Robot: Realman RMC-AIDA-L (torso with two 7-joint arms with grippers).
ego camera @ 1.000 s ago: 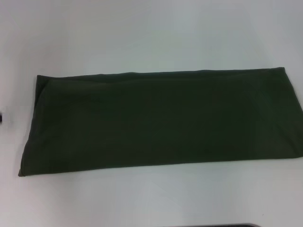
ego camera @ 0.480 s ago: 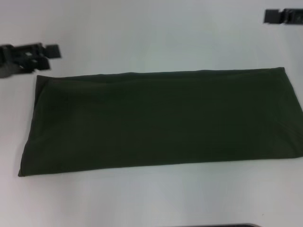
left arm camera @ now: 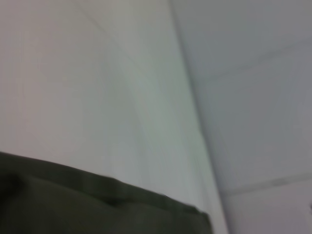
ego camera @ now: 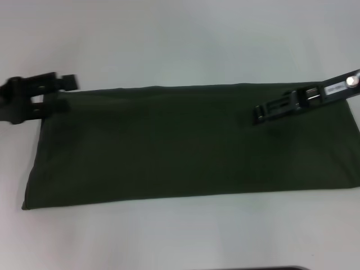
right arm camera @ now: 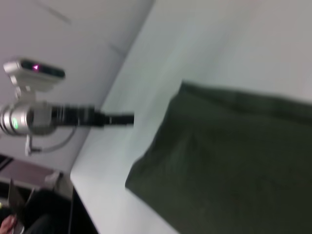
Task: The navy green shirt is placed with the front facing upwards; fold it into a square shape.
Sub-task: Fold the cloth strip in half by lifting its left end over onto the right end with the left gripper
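Head view: navy green shirt [ego camera: 191, 143] lies flat on the white table [ego camera: 180, 39], already a long rectangle with no lettering showing. Left gripper [ego camera: 59, 93] sits at the far left corner, fingers look spread. Right gripper [ego camera: 260, 115] hangs over the right half, can't tell if open or closed. Next fold probably needs 1 short end carried onto the other: pinch all layers, match edges.

Left wrist: only a shirt edge [left arm camera: 97, 209], table and tiled floor, own fingers not shown.

Right wrist: shirt corner [right arm camera: 219, 161] plus the other arm farther off, blurred. Shirt's right end is cut off in the head view.
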